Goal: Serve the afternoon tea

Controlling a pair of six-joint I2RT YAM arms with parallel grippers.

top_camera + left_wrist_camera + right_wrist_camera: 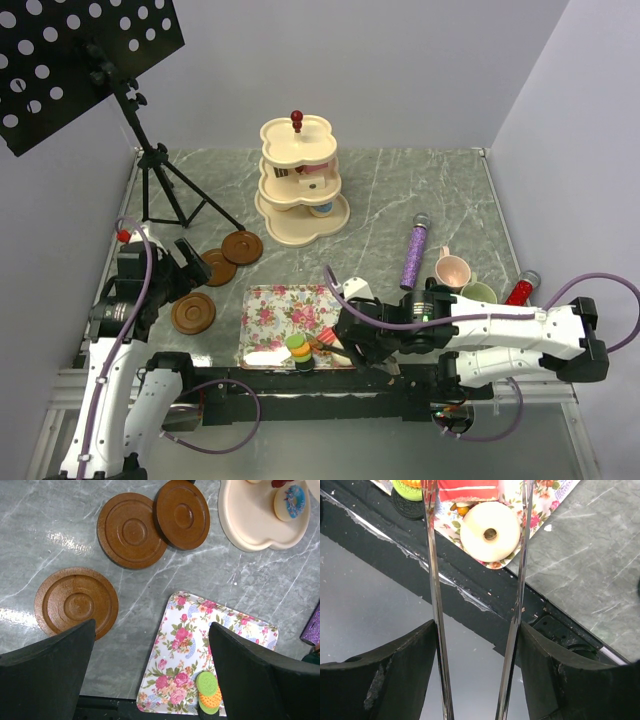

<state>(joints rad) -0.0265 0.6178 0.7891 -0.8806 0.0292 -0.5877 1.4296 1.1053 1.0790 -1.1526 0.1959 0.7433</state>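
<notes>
My right gripper is part open around a pair of metal tongs. The tong arms run along either side of a cream doughnut and reach a red cake slice at the near edge of the floral tray. Stacked macarons sit beside them. My left gripper hangs open above the table, between a brown saucer and the tray. Two more saucers overlap farther back. The cream three-tier stand holds a few sweets. A pink mug and a pale green mug stand behind the right arm.
A purple glittery microphone lies between the stand and the mugs, and a red one sits at the right edge. A black music stand's tripod occupies the back left corner. Walls close the back and right.
</notes>
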